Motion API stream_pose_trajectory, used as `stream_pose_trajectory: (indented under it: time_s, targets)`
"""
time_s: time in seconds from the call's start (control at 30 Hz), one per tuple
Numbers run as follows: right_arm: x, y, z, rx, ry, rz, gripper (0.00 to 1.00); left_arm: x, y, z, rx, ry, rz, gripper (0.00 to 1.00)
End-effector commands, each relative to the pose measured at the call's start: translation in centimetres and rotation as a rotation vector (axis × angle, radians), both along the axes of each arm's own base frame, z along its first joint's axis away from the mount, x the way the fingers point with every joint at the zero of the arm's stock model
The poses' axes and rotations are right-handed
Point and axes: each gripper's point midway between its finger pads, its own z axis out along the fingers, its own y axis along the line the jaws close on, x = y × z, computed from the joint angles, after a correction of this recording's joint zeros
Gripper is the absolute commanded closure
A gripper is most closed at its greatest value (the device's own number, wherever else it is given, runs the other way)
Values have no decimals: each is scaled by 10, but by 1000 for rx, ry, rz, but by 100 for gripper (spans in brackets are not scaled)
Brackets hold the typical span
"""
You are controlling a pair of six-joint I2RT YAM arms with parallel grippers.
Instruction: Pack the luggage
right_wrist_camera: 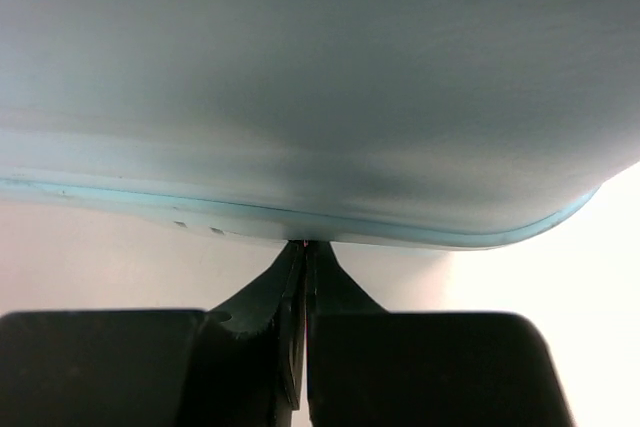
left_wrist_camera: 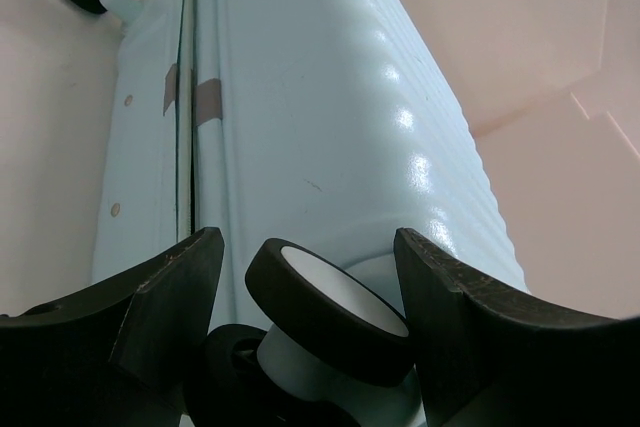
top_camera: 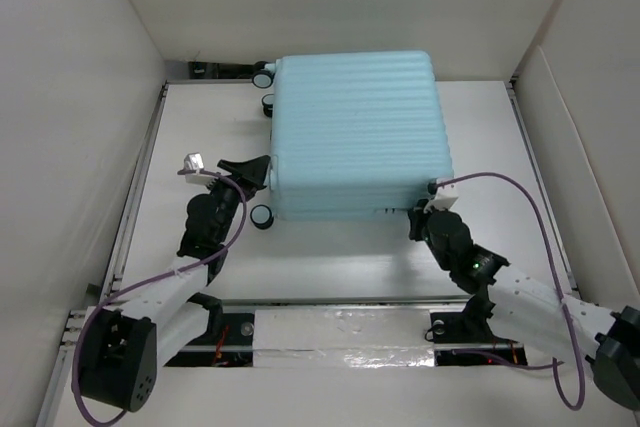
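Observation:
The luggage (top_camera: 355, 132) is a pale aqua ribbed hard-shell suitcase, lying flat and closed in the middle of the table. My left gripper (top_camera: 250, 169) is at its near-left corner. In the left wrist view this gripper (left_wrist_camera: 308, 247) is partly closed. A black-and-white spinner wheel (left_wrist_camera: 330, 307) stands between the fingers with a small gap only on the left. The shell (left_wrist_camera: 320, 117) stretches away beyond it. My right gripper (top_camera: 432, 209) is at the near-right corner. Seen from its wrist, it (right_wrist_camera: 305, 247) is shut, tips against the lower rim of the suitcase (right_wrist_camera: 320, 77). Whether anything is pinched I cannot tell.
White walls enclose the table on the left, back and right. Two more wheels (top_camera: 264, 79) stick out at the suitcase's far-left corner, and one (top_camera: 262, 215) at the near left. A strip of bare table (top_camera: 340, 257) lies between the suitcase and the arm bases.

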Motion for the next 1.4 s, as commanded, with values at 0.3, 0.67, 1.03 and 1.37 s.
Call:
stream_pose_trajectory:
  time_s: [0.3, 0.67, 1.03, 1.37]
  targets:
    - [-46, 185, 36, 80, -52, 459, 100, -38, -100, 39, 28, -89, -282, 100]
    - [-44, 142, 60, 143, -97, 435, 100, -45, -100, 44, 13, -94, -273, 100]
    - [-73, 233, 46, 161, -70, 642, 100, -72, -151, 69, -11, -119, -475, 100]
    - [-60, 256, 51, 311, -185, 597, 100, -129, -210, 88, -136, -107, -767, 100]
